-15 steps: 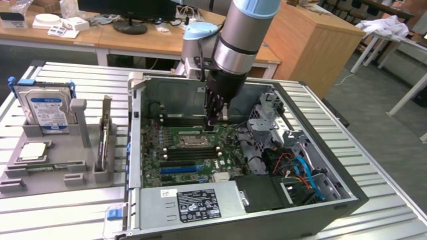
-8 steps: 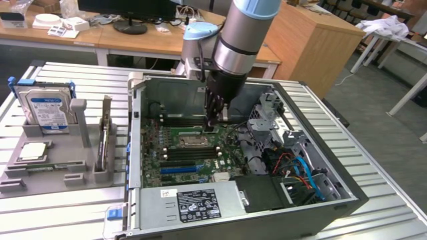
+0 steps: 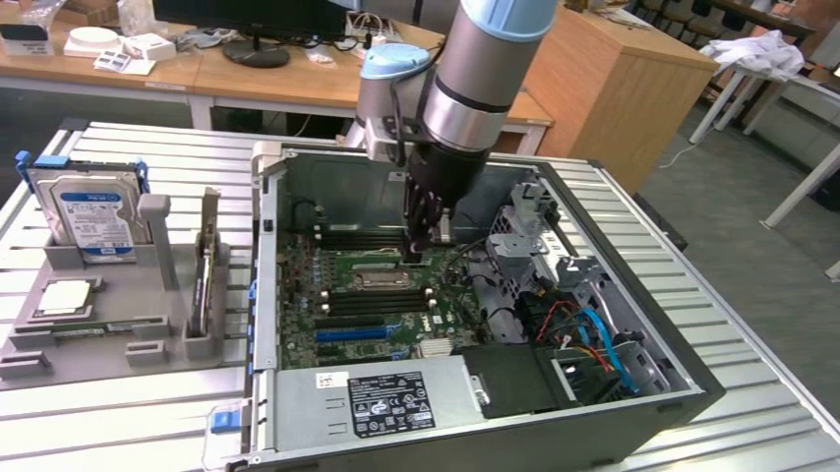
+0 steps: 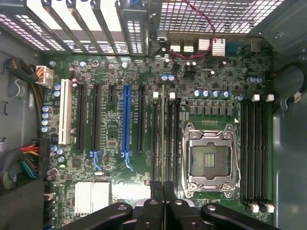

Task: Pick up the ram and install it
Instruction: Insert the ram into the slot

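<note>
You have one ram (image 4: pixel 163 134) and one pincer (image 4: pixel 163 190) to watch, inside one open computer case (image 3: pixel 565 447) that lies on the bench (image 3: pixel 118 423). On the green main board (image 4: pixel 115 187) you can count one processor socket (image 4: pixel 209 160), one white card slot (image 4: pixel 64 117) and one blue card slot (image 4: pixel 126 120). Beyond the socket from the ram is a bank of four memory slots (image 4: pixel 254 148). Out on the bench, towards the exterior view's left, a grey holder (image 3: pixel 118 315) carries one hard drive (image 3: pixel 92 211) and one square silver chip (image 3: pixel 66 295).

The pincer stands narrow, its two inner fingers (image 4: pixel 156 191) pressed close on the near end of the ram, so you are holding the stick by its faces. From there the ram runs straight out in front of the fingers, over the bank of memory slots just beside the socket.

You see the ram edge-on as a thin pale line. Its long axis lies parallel to the memory slots on either side of it and to the side of the socket. Its far end sits level with the white clips (image 4: pixel 171 95) at the slots' far ends. You cannot tell whether its lower edge has entered a slot or sits just above one.

In the exterior view the pincer (image 3: pixel 420 246) reaches down into the case, just beyond the socket.
</note>
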`<state>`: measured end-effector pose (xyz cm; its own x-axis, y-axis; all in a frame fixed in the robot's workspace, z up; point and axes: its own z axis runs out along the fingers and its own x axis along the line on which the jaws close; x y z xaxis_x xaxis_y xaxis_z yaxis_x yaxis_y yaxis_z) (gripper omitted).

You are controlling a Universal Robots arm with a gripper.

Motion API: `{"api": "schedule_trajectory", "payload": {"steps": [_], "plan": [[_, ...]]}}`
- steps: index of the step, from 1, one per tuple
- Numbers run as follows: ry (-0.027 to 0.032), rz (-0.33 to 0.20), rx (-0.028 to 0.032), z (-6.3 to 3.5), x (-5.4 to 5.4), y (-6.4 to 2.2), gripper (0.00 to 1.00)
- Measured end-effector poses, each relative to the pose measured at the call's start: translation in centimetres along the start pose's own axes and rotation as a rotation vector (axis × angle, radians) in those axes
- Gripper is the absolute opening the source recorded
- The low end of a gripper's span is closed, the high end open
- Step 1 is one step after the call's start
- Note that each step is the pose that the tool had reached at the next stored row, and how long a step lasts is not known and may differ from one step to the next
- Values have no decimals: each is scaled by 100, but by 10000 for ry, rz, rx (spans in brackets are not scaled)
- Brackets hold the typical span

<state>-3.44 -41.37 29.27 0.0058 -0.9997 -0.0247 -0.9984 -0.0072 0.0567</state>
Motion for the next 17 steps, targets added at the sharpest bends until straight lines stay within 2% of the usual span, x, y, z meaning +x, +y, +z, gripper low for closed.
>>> {"api": "schedule_trajectory", "payload": {"steps": [10, 17], "plan": [[1, 0, 1, 0, 39, 0, 12], [-4, 0, 1, 56, 41, -3, 12]]}}
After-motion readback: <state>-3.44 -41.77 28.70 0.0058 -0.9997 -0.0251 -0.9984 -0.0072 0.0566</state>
